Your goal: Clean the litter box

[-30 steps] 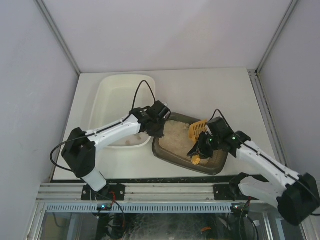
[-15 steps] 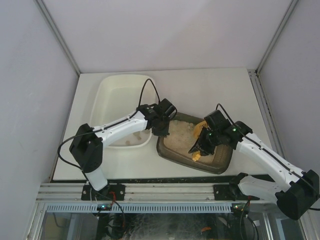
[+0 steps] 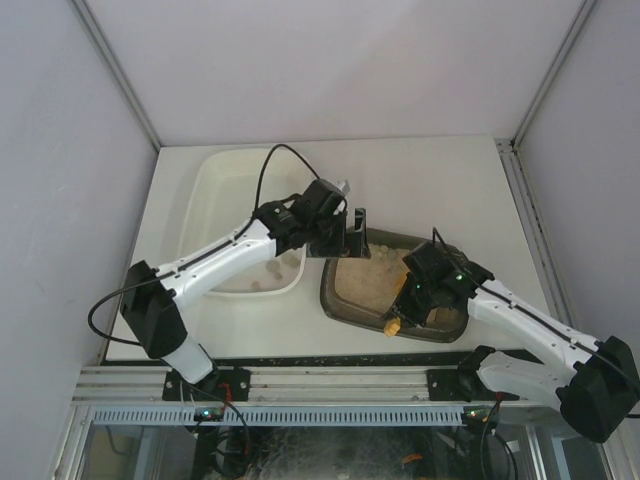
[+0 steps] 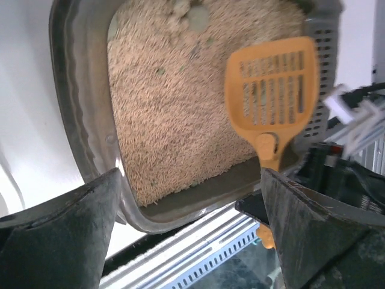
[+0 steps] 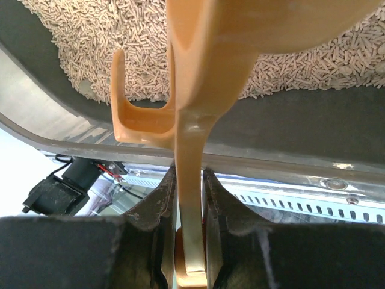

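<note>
Vs a second ago: left tool (image 3: 348, 228) was pinched down at the left edge of the litter box (image 3: 331, 300), now it's released, jaws spread wide, sitting higher over the box's far-left corner and holding nothing. Its wrist view looks down between the two fingers straight onto the litter. The box has slid a bit to the right and sits squarer to the near edge than before. It's on the surface (image 3: 430, 180), front-centre-right, just beside the white tub (image 3: 215, 190), which hasn't moved. Right tool (image 3: 415, 295) is clenched on the handle of the orange scoop (image 4: 271, 78), same grip as before. It has pulled back toward the box's near-right side, so from the top view the scoop head that showed beyond it earlier is mostly hidden, and only the handle end pokes out at the near rim. The left wrist view shows the slotted head over the litter at the right end of the box, with a couple of clumps (image 4: 189, 12) at the far end. A few small bits (image 3: 262, 283) lie in the near end of the tub. The surface is plain white, boxed in by white wall panels on three sides, with an aluminium rail (image 3: 320, 382) along the front where the arm bases bolt on.
</note>
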Tool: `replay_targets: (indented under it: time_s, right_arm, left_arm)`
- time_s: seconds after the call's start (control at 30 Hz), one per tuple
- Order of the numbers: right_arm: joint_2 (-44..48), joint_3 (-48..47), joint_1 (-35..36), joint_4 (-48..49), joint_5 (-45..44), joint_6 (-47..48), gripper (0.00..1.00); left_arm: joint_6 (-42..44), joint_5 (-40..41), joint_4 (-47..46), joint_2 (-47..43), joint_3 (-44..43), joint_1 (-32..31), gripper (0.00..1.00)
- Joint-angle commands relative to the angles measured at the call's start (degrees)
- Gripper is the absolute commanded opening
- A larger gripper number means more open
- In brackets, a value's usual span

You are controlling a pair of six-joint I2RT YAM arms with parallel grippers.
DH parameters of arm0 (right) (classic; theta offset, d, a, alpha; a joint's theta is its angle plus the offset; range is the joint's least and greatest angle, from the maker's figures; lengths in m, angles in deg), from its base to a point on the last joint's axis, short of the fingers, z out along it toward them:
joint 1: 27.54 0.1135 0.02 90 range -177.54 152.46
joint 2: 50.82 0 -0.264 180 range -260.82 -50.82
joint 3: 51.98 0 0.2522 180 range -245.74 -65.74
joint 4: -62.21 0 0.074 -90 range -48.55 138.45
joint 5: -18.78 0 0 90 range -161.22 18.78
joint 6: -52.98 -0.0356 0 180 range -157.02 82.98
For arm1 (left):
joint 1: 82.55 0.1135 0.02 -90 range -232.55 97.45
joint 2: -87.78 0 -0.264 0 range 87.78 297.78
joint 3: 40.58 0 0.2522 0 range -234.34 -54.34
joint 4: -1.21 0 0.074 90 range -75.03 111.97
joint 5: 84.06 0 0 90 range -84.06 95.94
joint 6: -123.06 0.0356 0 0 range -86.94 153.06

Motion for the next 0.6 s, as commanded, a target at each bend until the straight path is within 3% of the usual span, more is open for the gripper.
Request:
replay_targets:
  time_s: [0.0, 0.03, 0.13, 0.17, 0.33, 0.57]
  right_arm:
    - [3.6, 3.0, -2.4, 7.8, 0.3, 0.1, 0.0]
    - [4.0, 3.7, -3.3, 8.1, 0.6, 0.8, 0.0]
    - [3.9, 4.3, -6.7, 8.5, 2.5, 3.6, 0.0]
    - [3.6, 4.4, -7.7, 8.6, 3.4, 4.4, 0.0]
    - [0.5, 4.3, -13.0, 8.5, 7.6, 7.7, 0.0]
    - [-3.7, 4.3, -18.6, 12.8, 14.7, 10.4, 0.0]
  left_arm:
    - [17.3, -4.8, -3.2, -2.3, -7.7, 3.3, 1.0]
    - [22.7, -7.3, -5.0, -2.3, -8.1, 4.6, 1.0]
    - [37.1, -27.1, -9.4, -0.2, -9.1, 10.5, 1.0]
    - [38.9, -29.7, -8.9, 1.7, -11.0, 12.1, 1.0]
    - [41.6, -34.1, -1.6, 16.2, -22.4, 16.0, 1.0]
    - [41.0, -41.7, -5.5, 23.8, -23.5, 16.2, 1.0]
